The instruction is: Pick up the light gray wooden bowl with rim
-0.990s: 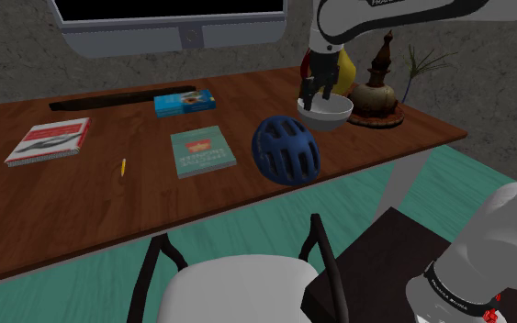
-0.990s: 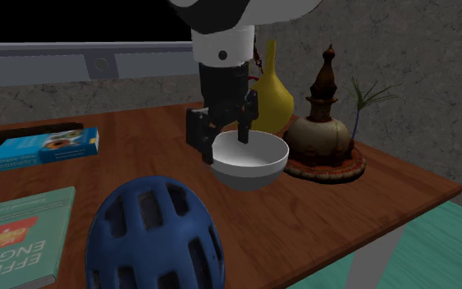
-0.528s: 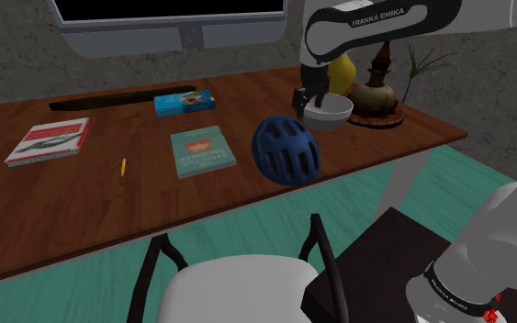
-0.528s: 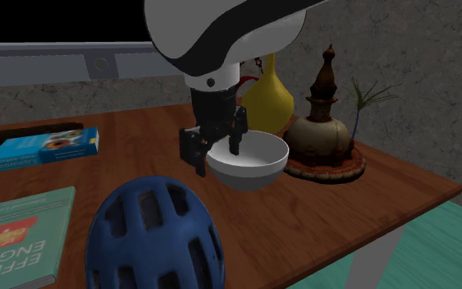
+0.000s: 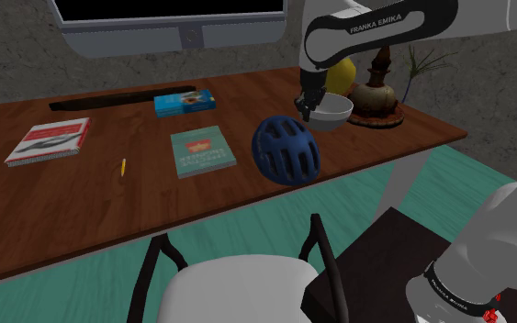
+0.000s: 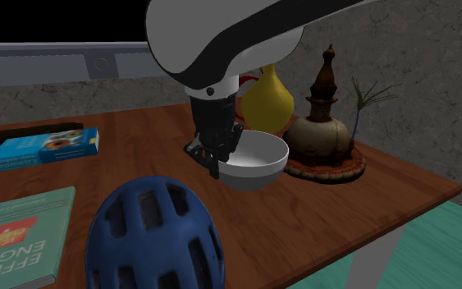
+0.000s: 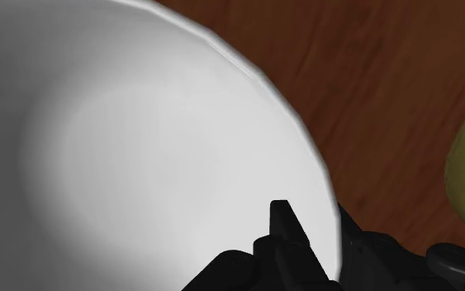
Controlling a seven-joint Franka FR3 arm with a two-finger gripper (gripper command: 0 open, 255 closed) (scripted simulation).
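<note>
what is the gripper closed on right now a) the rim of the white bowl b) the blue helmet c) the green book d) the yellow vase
a: the gripper clasps the bowl by its rim, with one finger inside and one outside in the wrist view.

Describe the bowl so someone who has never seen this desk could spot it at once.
On the brown desk, find the end where a yellow vase and a brown spired ornament stand. Just before them is the bowl, the black hand at its rim. Unlike its neighbours, it is plain white and open-topped.
</note>
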